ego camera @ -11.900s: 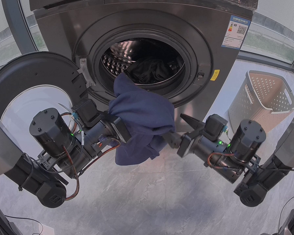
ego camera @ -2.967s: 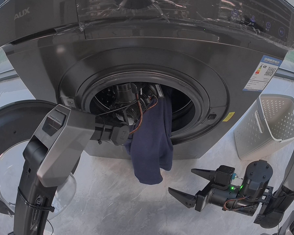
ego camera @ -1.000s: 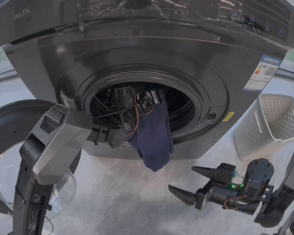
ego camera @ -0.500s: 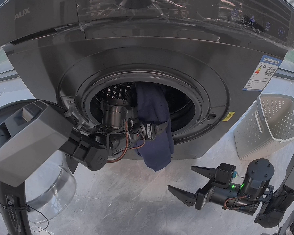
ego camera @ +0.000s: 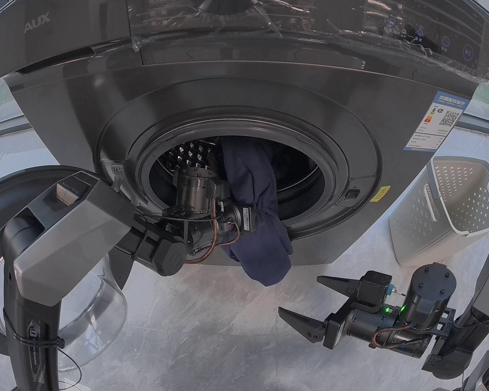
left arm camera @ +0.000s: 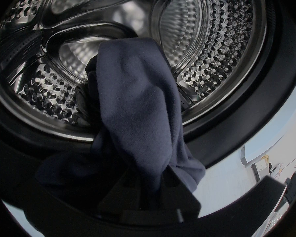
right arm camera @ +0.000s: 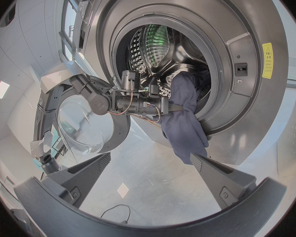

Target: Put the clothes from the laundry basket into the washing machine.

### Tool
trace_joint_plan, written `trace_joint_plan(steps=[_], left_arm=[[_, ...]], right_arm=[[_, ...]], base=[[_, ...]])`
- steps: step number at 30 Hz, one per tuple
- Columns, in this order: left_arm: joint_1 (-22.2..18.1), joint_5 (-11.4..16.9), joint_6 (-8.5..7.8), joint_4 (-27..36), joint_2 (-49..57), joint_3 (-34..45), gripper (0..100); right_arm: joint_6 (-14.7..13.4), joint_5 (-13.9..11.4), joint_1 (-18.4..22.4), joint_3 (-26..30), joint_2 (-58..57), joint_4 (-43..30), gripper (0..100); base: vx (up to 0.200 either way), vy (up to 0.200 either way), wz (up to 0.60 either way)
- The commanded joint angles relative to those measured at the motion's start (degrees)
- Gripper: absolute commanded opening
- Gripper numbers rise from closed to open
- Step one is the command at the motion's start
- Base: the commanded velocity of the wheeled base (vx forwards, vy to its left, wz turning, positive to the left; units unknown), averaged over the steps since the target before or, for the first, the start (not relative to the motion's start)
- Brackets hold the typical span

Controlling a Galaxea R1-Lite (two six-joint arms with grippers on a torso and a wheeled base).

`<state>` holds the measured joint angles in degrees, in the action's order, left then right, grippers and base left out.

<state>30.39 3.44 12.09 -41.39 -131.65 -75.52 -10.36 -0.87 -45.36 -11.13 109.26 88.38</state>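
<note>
A navy garment (ego camera: 255, 191) lies over the lip of the washing machine (ego camera: 244, 88) opening. Its upper part is inside the steel drum (left arm camera: 220, 33) and its lower end hangs down outside the front. My left gripper (ego camera: 263, 222) is at the lower lip of the opening, shut on the hanging part of the navy garment (left arm camera: 135, 109), with cloth pinched between its fingers. My right gripper (ego camera: 309, 305) hangs open and holds nothing, low over the floor in front of the machine. From the right wrist view, the navy garment (right arm camera: 184, 129) and left gripper (right arm camera: 176, 108) show beyond the right gripper (right arm camera: 151, 171).
The round glass door (ego camera: 92, 310) stands swung open at the left, behind my left arm. A beige perforated laundry basket (ego camera: 462, 207) stands on the floor at the right of the machine. Grey floor (ego camera: 201, 332) lies free in front.
My left arm has drawn back out of the drum to the lower lip and closed on the hanging part of the garment. The garment's top stayed inside. The right arm kept still meanwhile.
</note>
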Motion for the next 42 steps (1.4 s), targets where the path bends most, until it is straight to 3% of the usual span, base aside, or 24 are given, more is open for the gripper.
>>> trace_joint_plan(steps=[1,3,4,7,10,11,13,18,19,21,27,32,38,42], left_arm=[[-0.2,0.1,0.30,1.1,-3.5,-7.4,0],[-0.1,0.3,0.91,0.5,-3.5,-9.8,0],[0.0,0.3,2.85,-1.1,-3.7,-13.4,0],[-0.2,-0.5,5.31,-3.7,-5.4,-20.4,0],[-0.5,-2.9,5.31,-3.7,-7.7,-25.6,0],[-1.4,-5.9,5.22,-3.7,-11.1,-32.1,0],[-2.0,-7.3,5.31,-3.4,-13.4,-36.6,0],[-1.9,-8.1,5.40,-2.6,-13.6,-35.6,0],[-1.7,-8.1,5.31,-2.4,-12.7,-34.3,100],[-1.4,-8.1,5.31,-2.4,-11.4,-32.7,100],[0.5,-7.1,5.49,-1.8,-2.0,-17.6,100],[1.3,-3.7,4.96,1.3,4.2,-4.4,100],[1.9,-1.5,4.78,2.4,5.7,1.0,100],[1.6,-1.1,3.64,5.3,4.0,0.6,100]], right_arm=[[0.0,0.0,0.2,-0.2,0.0,0.0,100],[0.0,0.0,0.2,-0.2,0.0,0.0,100],[0.0,-0.1,0.3,-0.2,0.0,0.0,100],[0.0,0.0,0.3,-0.2,0.0,0.0,100],[0.0,0.0,0.2,-0.3,0.0,0.0,100],[0.0,0.0,0.2,-0.4,0.0,0.0,100],[0.0,-0.1,0.4,-0.4,0.0,0.0,100],[-0.1,-0.1,0.5,-0.4,0.1,0.0,100],[0.0,-0.1,0.5,-0.4,0.1,0.0,100],[-0.1,-0.1,0.5,-0.5,0.2,0.0,100],[0.0,-0.1,0.4,-0.4,0.2,0.0,100],[0.0,-0.1,0.0,-0.4,0.2,0.0,100],[0.0,-0.1,-0.1,-0.4,0.0,0.0,100],[0.0,-0.1,-0.1,-0.6,0.0,0.0,100]], base=[[0.000,0.000,0.00],[0.000,0.000,0.00],[0.000,0.000,0.00],[0.000,0.000,0.00],[0.000,0.000,0.00],[0.000,0.000,0.00],[0.000,0.000,0.00],[0.000,0.000,0.00],[0.000,0.000,0.00],[0.000,0.000,0.00],[0.000,0.000,0.00],[0.000,0.000,0.00],[0.000,0.000,0.00],[0.000,0.000,0.00]])
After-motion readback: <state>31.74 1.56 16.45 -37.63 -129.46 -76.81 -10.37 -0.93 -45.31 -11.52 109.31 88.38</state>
